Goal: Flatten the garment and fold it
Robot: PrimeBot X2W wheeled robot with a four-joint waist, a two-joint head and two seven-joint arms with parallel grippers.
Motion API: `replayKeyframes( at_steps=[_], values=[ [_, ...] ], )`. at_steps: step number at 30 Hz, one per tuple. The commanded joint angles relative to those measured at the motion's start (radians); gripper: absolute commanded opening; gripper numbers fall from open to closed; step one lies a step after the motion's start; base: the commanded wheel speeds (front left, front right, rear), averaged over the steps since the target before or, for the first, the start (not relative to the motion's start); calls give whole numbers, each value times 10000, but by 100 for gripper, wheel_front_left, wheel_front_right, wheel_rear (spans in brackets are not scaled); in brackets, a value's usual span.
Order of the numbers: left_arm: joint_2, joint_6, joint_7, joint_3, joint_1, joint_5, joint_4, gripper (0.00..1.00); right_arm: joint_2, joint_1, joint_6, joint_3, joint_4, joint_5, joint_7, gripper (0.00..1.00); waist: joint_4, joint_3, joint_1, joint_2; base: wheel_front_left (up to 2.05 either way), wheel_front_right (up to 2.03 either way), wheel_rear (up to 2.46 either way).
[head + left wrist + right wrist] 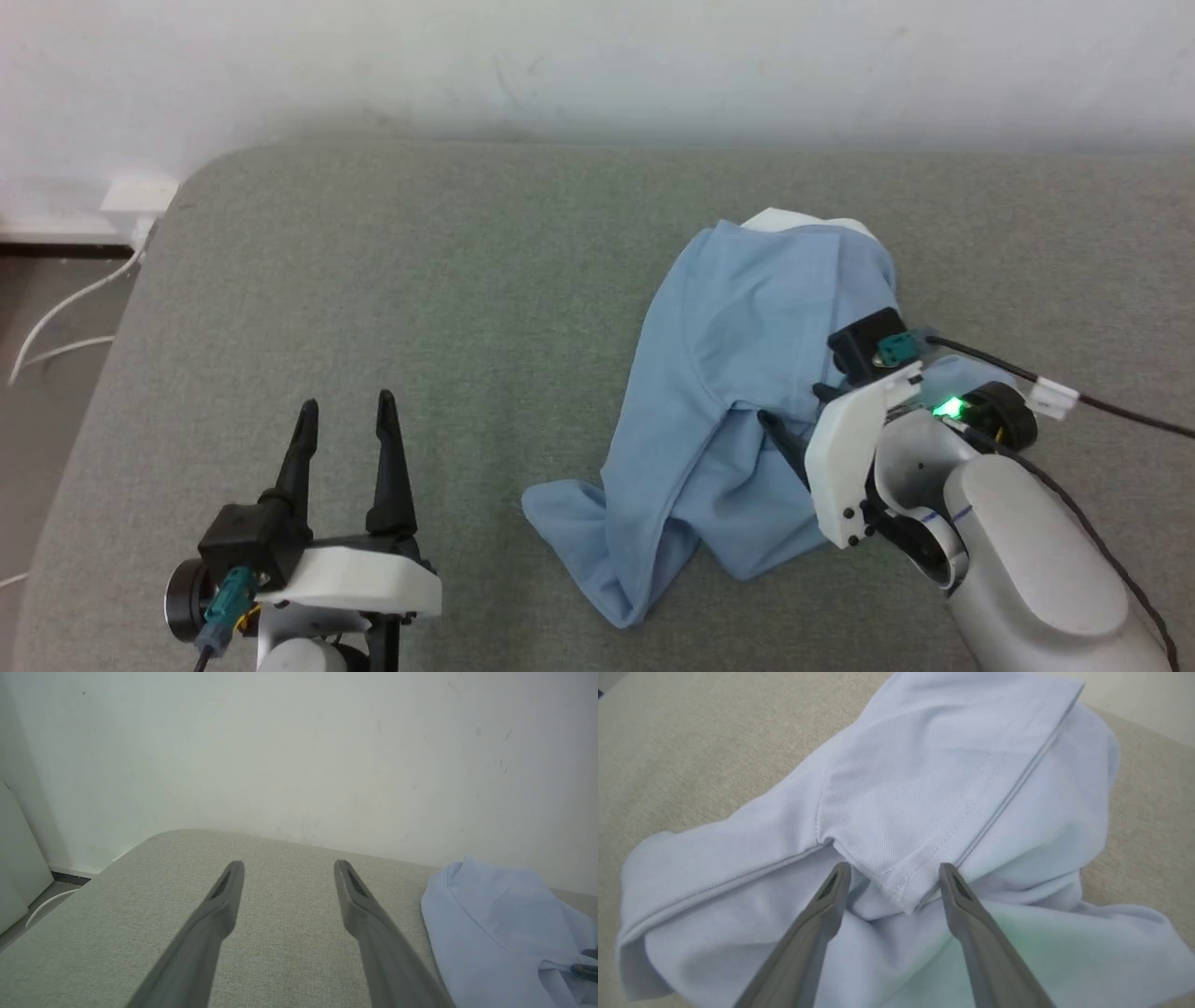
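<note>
Straddling a hemmed corner of the garment (pixel 934 779), right gripper (pixel 894 868) stands parted

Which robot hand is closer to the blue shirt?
The right. The right gripper is right at the shirt, open, with a bit of its hem between the tips. The left gripper is open over the grey cushion, apart from the shirt.

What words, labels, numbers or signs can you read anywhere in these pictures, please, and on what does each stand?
There is no readable text.
The crumpled blue shirt shows only plain fabric and seams, no print.
The white tag on the black cable looks blank, or is too small to read.
</note>
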State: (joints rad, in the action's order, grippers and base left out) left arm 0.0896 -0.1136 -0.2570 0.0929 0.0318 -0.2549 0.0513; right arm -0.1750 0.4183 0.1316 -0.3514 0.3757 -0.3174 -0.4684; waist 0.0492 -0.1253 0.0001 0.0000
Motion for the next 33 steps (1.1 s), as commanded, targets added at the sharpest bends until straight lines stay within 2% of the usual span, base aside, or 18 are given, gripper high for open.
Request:
replayKeyframes(
  at_steps=[1, 2, 4, 8, 13, 17, 20, 24, 27, 29, 33],
  values=[
    [-40, 80, -47, -46, 176, 76, 62, 100, -83, 257, -9, -245, 259, -207, -82, 100, 168, -169, -1, 0, 0, 0, 0],
    [-56, 83, -47, -67, 186, 85, 88, 100, -122, 366, -9, -412, 437, -357, -139, 92, 180, -182, -1, 0, 0, 0, 0],
    [-87, 99, -47, -100, 204, 107, 120, 100, -251, 576, -9, -699, 670, -529, -53, 0, 203, -198, -1, 0, 0, 0, 0],
    [-138, 96, -47, -222, 134, 146, 153, 100, -461, 891, -9, -1070, 835, -826, 276, 0, 124, -122, -1, 0, 0, 0, 0],
    [-175, 117, -47, -344, 30, 187, 169, 100, -823, 1152, -9, -1160, 432, -837, 774, 0, -77, 22, -1, 0, 0, 0, 0],
    [-204, 151, -47, -460, -73, 218, 144, 100, -1301, 1106, -9, -483, -547, -643, 1303, 0, -343, 211, -1, 0, 0, 0, 0],
    [-232, 139, -47, -516, -180, 234, 110, 100, -1778, 568, -9, 715, -1565, -306, 1458, 0, -550, 342, -1, 0, 0, 0, 0],
    [-267, 129, -47, -605, -367, 196, 74, 100, -2223, -930, -9, 2991, -2987, 383, 1025, 0, -858, 460, -1, 0, 0, 0, 0],
    [-287, 126, -47, -646, -463, 178, 54, 100, -2035, -2429, -9, 4822, -3883, 821, 397, 0, -1042, 509, -1, 0, 0, 0, 0],
    [-298, 133, -47, -662, -495, 161, 64, 100, -1651, -3511, -9, 5958, -4341, 1108, -38, 0, -1114, 555, -1, 0, 0, 0, 0],
    [-316, 139, -47, -643, -508, 152, 97, 100, -677, -5278, -9, 7680, -4475, 1374, -499, 0, -1205, 563, -1, 0, 0, 0, 0]
  ],
)
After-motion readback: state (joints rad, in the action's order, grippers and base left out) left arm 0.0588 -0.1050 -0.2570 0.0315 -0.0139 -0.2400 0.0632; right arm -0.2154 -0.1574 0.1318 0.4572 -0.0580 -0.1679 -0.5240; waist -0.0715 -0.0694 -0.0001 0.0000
